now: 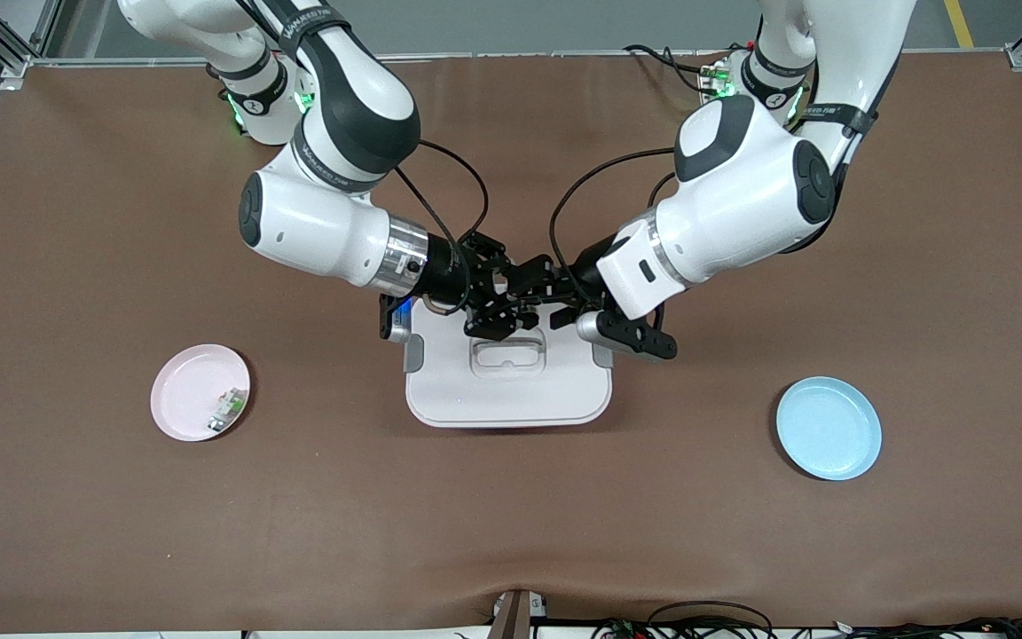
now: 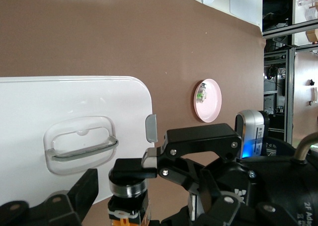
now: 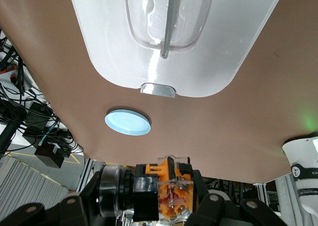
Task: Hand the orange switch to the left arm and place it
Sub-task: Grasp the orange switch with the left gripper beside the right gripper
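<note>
Both arms reaching inward, right tool (image 1: 486, 297) clamped (left tool (image 1: 536, 286) alongside) — tips meeting

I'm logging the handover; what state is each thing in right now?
Orange switch: held in the air over the box.
Right gripper: shut on the switch.
Left gripper: jaws around the switch.
Box: lid on.
Pink plate: holds a small part.
Blue plate: empty.
</note>
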Motion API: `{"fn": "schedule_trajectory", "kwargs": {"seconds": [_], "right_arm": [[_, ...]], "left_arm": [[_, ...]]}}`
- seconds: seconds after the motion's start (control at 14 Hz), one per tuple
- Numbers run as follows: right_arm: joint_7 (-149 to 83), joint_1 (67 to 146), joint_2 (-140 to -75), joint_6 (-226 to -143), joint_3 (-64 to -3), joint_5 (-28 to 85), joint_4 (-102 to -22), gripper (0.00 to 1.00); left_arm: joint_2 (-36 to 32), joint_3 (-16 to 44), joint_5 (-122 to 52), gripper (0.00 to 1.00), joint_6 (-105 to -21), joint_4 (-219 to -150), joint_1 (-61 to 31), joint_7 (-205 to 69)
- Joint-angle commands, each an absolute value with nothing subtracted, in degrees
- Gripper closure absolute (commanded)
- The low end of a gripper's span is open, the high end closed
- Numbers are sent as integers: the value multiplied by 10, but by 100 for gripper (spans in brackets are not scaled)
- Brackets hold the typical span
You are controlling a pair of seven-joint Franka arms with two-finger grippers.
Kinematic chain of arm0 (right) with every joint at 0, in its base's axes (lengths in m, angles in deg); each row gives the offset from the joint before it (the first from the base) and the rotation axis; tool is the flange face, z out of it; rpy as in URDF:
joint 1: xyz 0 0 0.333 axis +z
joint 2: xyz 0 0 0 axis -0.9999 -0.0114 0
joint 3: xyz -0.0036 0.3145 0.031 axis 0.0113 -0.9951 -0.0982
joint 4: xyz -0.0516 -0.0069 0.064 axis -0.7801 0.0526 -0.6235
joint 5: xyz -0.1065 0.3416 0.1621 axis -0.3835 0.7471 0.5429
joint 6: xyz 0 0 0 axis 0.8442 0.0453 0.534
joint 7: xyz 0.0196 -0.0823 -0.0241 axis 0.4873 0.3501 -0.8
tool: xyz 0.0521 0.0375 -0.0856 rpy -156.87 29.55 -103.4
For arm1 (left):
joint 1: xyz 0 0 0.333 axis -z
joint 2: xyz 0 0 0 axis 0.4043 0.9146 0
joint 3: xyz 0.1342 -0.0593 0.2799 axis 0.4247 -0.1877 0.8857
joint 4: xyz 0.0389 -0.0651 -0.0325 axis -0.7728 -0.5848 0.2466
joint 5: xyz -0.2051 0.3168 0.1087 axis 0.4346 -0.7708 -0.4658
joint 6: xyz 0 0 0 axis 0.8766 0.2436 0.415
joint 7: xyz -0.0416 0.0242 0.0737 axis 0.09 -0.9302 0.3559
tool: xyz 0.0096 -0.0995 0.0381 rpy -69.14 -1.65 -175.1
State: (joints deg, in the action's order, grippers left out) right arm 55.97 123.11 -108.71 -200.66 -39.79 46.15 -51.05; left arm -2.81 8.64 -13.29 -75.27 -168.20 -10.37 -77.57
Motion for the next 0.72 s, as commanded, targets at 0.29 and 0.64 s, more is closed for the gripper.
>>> {"fn": "schedule_trajectory", "kwargs": {"seconds": [0.29, 0.64], "right_arm": [[566, 1236, -1089, -2009, -391, 471, -506, 91], [566, 1236, -1089, -2008, -391, 471, -506, 91]], "left_arm": [[-57, 84, -129, 10, -752, -1727, -112, -766], [-89, 84, -129, 10, -719, -1760, -122, -752]]}}
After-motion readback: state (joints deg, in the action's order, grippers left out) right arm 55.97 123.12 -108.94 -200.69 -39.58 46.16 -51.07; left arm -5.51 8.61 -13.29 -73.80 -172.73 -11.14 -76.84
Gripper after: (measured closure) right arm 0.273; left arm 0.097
